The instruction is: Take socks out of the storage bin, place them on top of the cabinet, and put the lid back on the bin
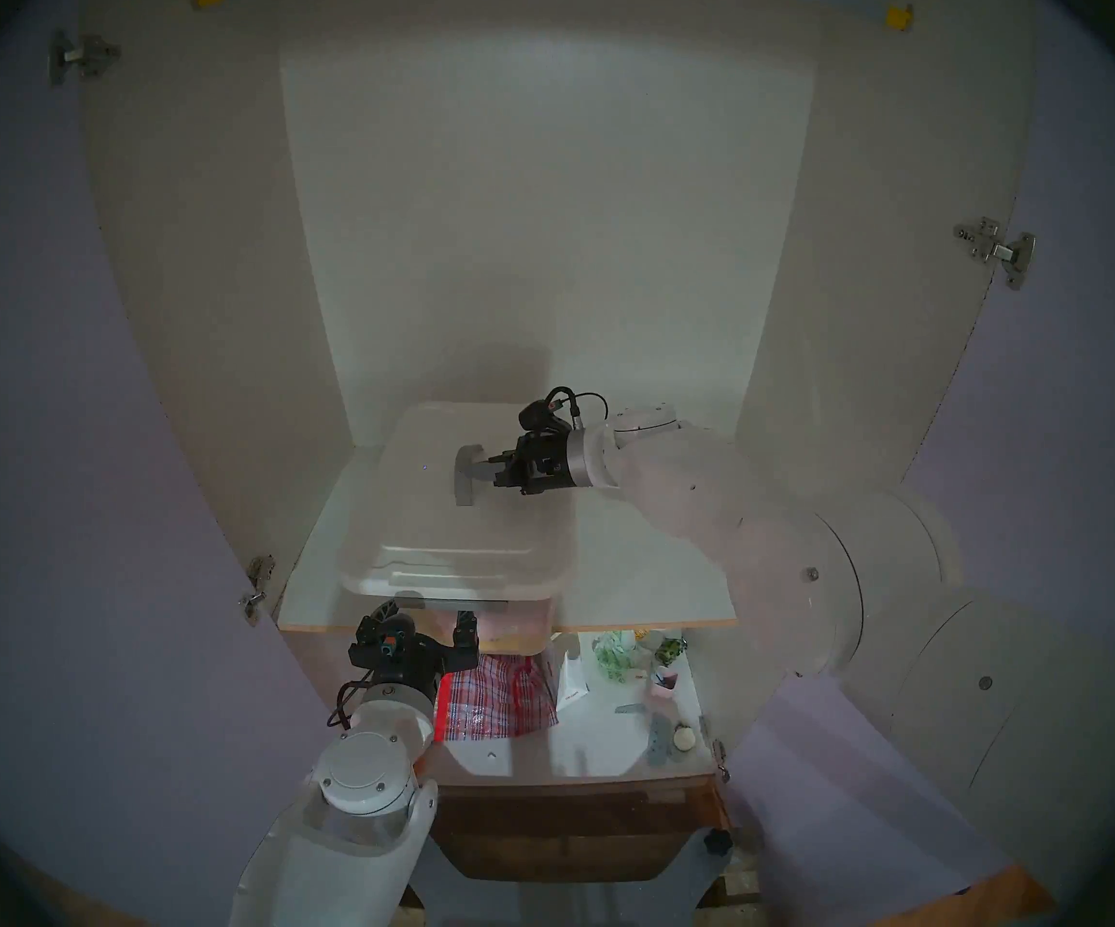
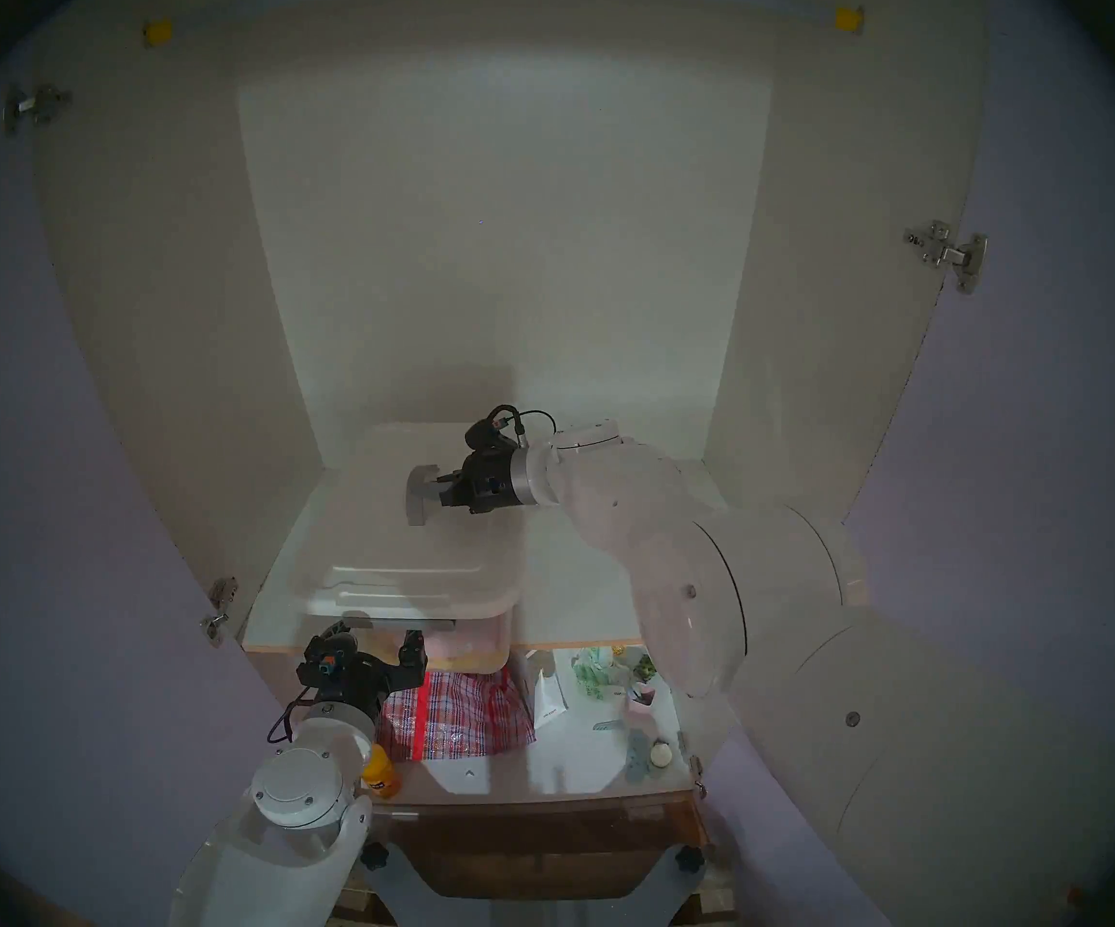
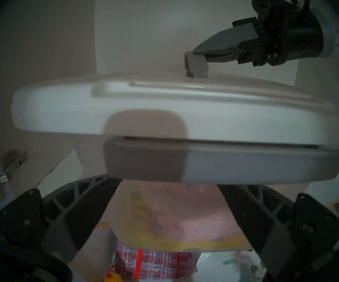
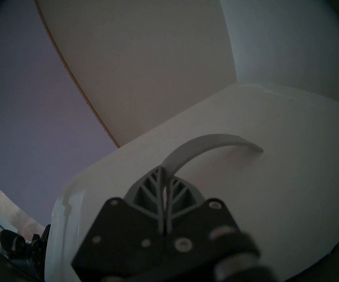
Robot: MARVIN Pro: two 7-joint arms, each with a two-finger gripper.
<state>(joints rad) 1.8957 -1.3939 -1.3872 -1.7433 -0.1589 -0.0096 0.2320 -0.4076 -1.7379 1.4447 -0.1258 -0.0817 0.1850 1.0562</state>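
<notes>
We see no socks. The lid (image 1: pixel 447 504) sits on the bin (image 1: pixel 514 628), which rests on the cabinet (image 1: pixel 641 591) shelf. Our right gripper (image 1: pixel 496 472) is clenched on the lid's strap; our left gripper (image 1: pixel 427 628) is spread wide at the bin's front handle. We judge that everything is left.

The right arm reaches in from the right, wrist level, and the right gripper (image 1: pixel 498 469) has its fingers pinched together on the strap handle (image 1: pixel 467 474) directly ahead of them. The left arm rises from below, and the left gripper (image 1: pixel 431 621) points forward with fingers spread wide, nothing between them.
</notes>
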